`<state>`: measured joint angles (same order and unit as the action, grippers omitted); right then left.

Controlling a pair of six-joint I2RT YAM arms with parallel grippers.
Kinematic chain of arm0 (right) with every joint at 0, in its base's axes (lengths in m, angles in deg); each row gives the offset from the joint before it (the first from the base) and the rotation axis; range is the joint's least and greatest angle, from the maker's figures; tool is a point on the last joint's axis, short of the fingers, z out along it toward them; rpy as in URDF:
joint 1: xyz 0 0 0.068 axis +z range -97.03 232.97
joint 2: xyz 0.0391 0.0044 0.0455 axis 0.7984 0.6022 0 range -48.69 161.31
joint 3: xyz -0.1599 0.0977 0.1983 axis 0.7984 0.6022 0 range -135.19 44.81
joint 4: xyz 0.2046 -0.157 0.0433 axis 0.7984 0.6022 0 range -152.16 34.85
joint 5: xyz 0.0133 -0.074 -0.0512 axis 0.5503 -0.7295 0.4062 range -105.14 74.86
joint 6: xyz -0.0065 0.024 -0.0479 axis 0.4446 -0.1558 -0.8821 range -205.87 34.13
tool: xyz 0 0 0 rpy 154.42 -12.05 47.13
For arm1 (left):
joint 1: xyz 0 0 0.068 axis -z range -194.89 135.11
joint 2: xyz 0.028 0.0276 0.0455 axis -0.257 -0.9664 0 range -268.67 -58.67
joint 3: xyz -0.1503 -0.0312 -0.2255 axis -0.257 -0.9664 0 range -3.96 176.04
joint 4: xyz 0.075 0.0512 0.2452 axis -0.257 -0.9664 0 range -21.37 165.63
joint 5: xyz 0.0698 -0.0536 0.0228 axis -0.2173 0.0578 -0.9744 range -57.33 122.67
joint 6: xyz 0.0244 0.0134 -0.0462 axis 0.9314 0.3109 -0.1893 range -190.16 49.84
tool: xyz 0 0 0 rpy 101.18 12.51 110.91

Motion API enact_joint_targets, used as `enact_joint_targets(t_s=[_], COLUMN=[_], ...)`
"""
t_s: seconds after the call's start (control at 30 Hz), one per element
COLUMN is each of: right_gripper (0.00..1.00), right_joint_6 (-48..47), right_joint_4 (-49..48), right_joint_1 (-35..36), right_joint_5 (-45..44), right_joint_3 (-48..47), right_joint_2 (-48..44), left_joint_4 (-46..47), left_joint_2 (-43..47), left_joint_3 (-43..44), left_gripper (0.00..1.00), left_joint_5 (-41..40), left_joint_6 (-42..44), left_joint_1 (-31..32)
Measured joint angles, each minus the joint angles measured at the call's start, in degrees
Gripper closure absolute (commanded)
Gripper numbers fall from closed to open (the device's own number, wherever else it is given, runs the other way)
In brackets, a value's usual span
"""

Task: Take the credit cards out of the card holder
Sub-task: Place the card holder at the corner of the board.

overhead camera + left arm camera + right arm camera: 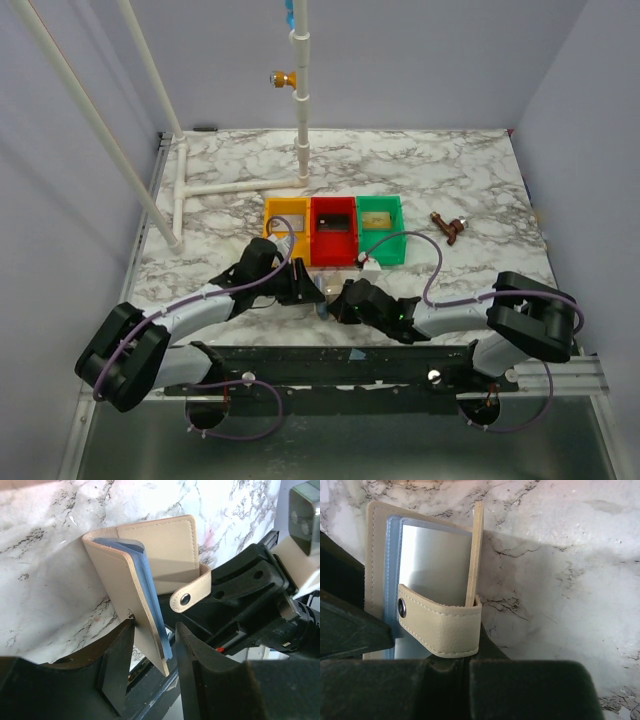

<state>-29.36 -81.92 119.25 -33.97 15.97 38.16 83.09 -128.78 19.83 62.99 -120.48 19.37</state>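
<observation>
The card holder (112,575), tan outside with blue lining, stands open on the marble between both grippers (327,294). My left gripper (155,627) straddles its near flap. One finger (117,650) touches the flap by the snap dot and the other finger (192,655) stands a little off, so it is open. My right gripper (465,662) is shut on the other flap's edge, below the strap with the snap (440,622). A smooth grey face (435,560) shows inside the lining; card or pocket, I cannot tell. A black credit card (335,222) lies in the red tray, a tan one (375,219) in the green tray.
Yellow (271,212), red (316,245) and green (397,235) trays stand in a row just beyond the grippers. The white camera housing of my right gripper sits before the green tray. A brown object (450,228) lies to the right. White pipe frame (240,187) at back left.
</observation>
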Motion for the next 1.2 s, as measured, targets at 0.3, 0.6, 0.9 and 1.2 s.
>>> enact_joint_targets(t_s=[0.3, 0.6, 0.9, 1.2], right_gripper=[0.98, 0.84, 0.35, 0.27], right_joint_6=[1.09, 1.55, 1.86, 1.9], right_joint_4=[0.04, 0.2, 4.63, 15.65], right_joint_1=[-0.68, -0.74, -0.74, -0.74], right_joint_5=[0.57, 0.59, 0.28, -4.04], right_joint_3=[0.11, 0.11, -0.02, -2.34], right_joint_2=[0.28, 0.66, -3.48, -13.49], left_joint_4=[-3.43, -8.59, -18.1, -24.37], left_joint_2=[1.7, 1.57, 1.53, 1.53], left_joint_3=[2.21, 5.62, 11.37, 14.49], left_gripper=[0.73, 0.89, 1.0, 1.0], left_joint_5=[-2.08, -4.72, -10.34, -13.9], left_joint_6=[1.53, 3.8, 6.86, 7.69], left_joint_1=[0.07, 1.49, 3.72, 4.87])
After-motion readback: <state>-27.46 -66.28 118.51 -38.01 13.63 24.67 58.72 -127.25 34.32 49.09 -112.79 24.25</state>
